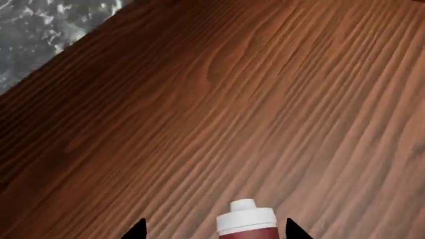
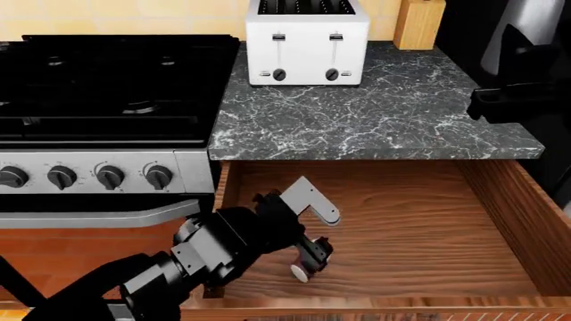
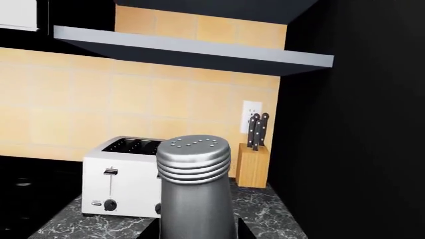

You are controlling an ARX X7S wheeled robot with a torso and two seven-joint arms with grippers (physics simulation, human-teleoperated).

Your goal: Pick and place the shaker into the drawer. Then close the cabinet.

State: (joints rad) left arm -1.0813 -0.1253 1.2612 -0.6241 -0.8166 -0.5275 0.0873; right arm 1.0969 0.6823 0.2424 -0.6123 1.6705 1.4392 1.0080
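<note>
- The stove with its row of knobs fills the left of the head view, beside the marble table.
- The left gripper reaches down into the open drawer, close over the drawer's wooden floor near its left wall.
- In the left wrist view a small maroon cylinder with a cream cap sits between the two black fingertips; the jaws are clamped on it or just beside it, and I cannot tell which.
- A white toaster stands at the back of the table, with a wooden knife block to its right.
- The right gripper hangs over the table's right edge, above the drawer's right side.
- The shaker, grey with a ribbed, perforated cap, stands upright in the right wrist view, with the right jaws clamped on its lower body; it is outside the drawer.
</note>
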